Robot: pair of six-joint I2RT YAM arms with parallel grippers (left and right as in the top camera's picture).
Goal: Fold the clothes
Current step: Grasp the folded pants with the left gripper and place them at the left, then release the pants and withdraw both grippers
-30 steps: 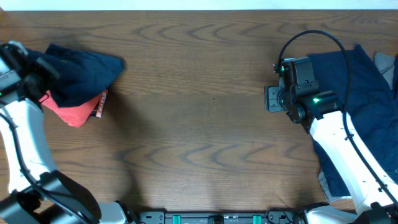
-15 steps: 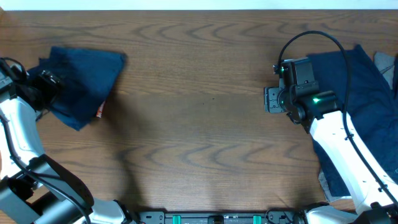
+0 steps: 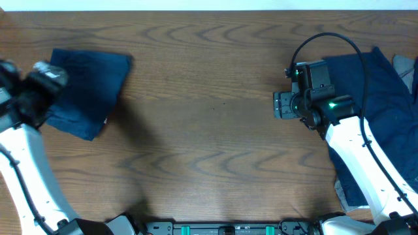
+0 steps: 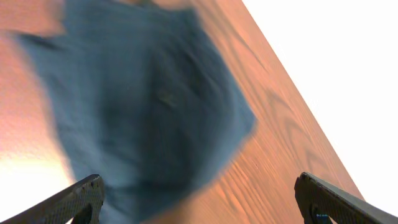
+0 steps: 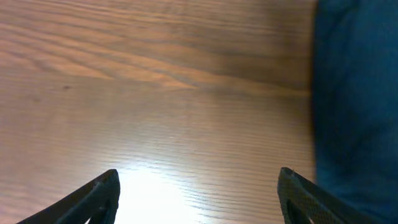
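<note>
Left tool [image 4: 199, 198], splayed wide, above the folded clothes [image 3: 91, 88]

Mid table [image 3: 209, 130] free; clothes [image 3: 88, 88] left, pile [image 3: 385, 81] right.

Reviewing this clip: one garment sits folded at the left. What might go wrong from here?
1. The left gripper hangs open above the folded garment. A finger could snag an edge and undo the fold.
2. The right arm lies across the unfolded pile, so swinging it may drag cloth along.
3. The right gripper is open over bare table. Closing there would likely miss the pile.
</note>
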